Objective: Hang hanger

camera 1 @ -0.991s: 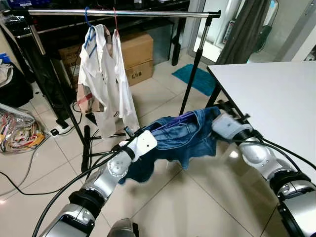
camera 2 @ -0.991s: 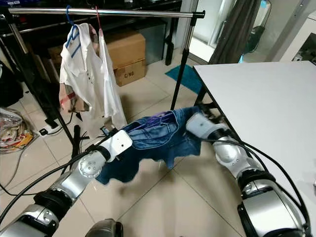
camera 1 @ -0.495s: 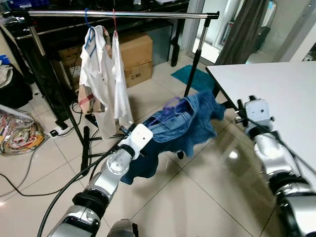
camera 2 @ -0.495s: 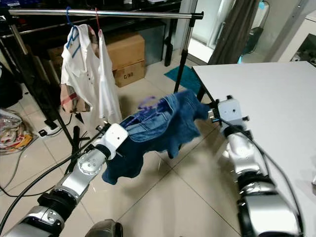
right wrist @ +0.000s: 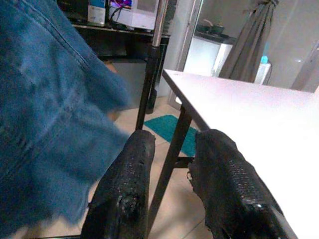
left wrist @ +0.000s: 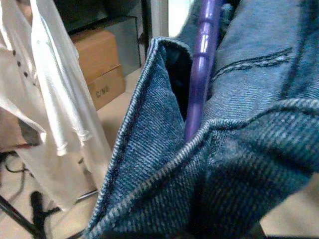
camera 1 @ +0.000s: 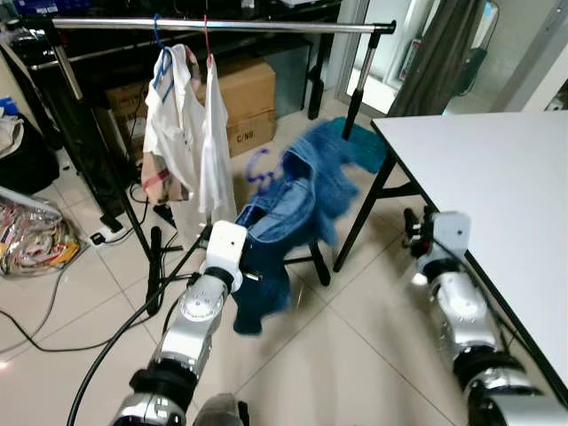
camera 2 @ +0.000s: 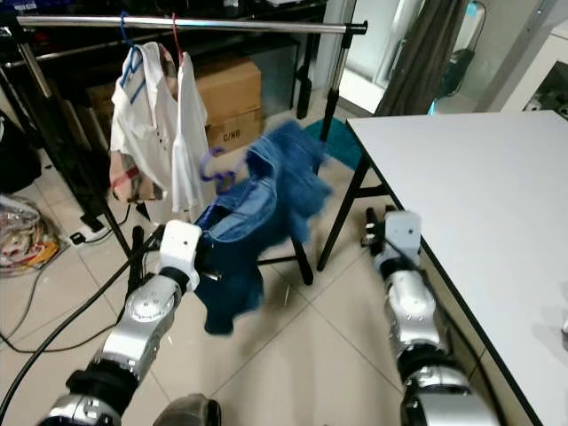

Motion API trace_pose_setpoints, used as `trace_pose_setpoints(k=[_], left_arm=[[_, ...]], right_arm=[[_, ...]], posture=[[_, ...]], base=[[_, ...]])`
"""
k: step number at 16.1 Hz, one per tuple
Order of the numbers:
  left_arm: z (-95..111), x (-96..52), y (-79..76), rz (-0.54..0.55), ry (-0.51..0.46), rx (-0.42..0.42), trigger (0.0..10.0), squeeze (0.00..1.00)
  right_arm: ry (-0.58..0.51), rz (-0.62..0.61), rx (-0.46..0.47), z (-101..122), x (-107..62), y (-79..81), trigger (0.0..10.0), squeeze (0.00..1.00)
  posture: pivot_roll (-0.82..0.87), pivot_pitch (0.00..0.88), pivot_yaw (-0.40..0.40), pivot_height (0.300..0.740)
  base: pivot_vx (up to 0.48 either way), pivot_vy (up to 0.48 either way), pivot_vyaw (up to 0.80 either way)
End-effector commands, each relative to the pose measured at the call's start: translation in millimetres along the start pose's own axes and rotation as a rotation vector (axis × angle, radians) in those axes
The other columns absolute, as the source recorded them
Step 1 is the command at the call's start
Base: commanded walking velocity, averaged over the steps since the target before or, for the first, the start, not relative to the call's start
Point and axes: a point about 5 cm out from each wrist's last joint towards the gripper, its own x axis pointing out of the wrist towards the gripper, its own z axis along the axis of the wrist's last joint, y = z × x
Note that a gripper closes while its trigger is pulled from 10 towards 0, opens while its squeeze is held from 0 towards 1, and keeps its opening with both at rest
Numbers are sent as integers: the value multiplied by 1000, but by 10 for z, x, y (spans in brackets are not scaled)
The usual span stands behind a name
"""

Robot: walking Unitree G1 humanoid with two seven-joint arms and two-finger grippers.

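Left gripper (camera 1: 232,266) buried under denim; whether its fingers are apart or together cannot be told. It holds up the denim shorts (camera 1: 284,213) on a purple hanger (camera 1: 260,166), below the rail (camera 1: 222,25), beside the white shirts (camera 1: 182,133). Right gripper (right wrist: 174,199) empty, fingers slightly apart, by the white table (camera 1: 497,177).
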Motion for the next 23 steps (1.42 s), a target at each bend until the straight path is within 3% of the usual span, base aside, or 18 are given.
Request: trace_pose_setpoints(k=[1,6,11,15,23], left_arm=[[108,10,19,26,-50,-51,10000,0],[61,-84,5,42,-43,-177,10000,0],[-86,-174,-39,21,31,-159,10000,0],[-145,-228,-164,-64,57,-55,10000,0],[-131,-288,-105,20,31,-68,10000,0]], right_arm=[[5,-1,18,-24,-43,-10,10000,0],[2,18,30,-71,-172,-5,10000,0],[6,57,19,-83,-250,1,10000,0],[5,115,-8,-104,-346,30,10000,0],[16,154,-14,-129,-419,118,10000,0]], posture=[[226,6,-49,740],[221,6,-46,740],[216,0,-37,740],[208,0,-44,740],[240,6,-49,740]], base=[[0,0,0],[0,0,0],[0,0,0],[0,0,0],[0,0,0]])
